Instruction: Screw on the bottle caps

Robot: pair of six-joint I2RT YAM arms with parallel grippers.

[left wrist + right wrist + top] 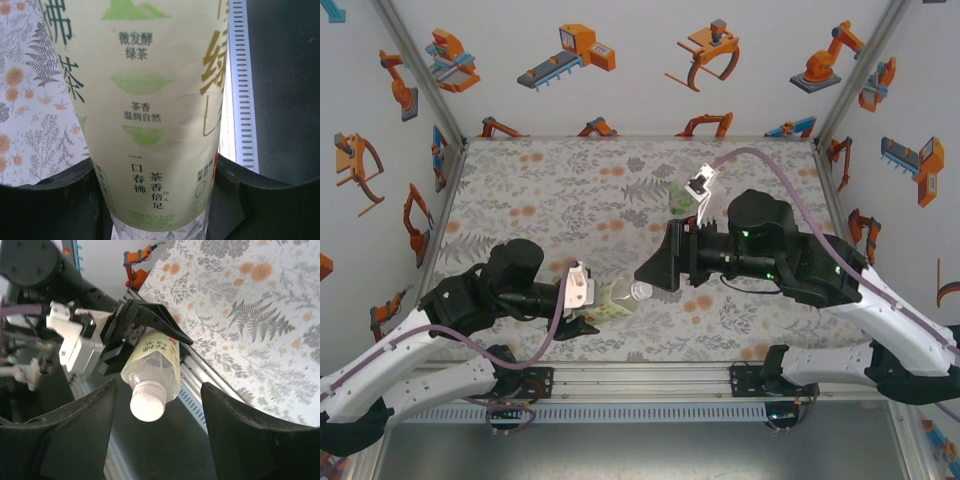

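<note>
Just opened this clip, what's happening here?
The left pincer is clamped on the labelled body of a green-tea bottle, holding it on its side in the air, neck toward the right arm. A white cap sits on the neck; how tight, I cannot tell. The right pincer is open near that cap, not touching it. Another greenish bottle sits further back on the floral table.
</note>
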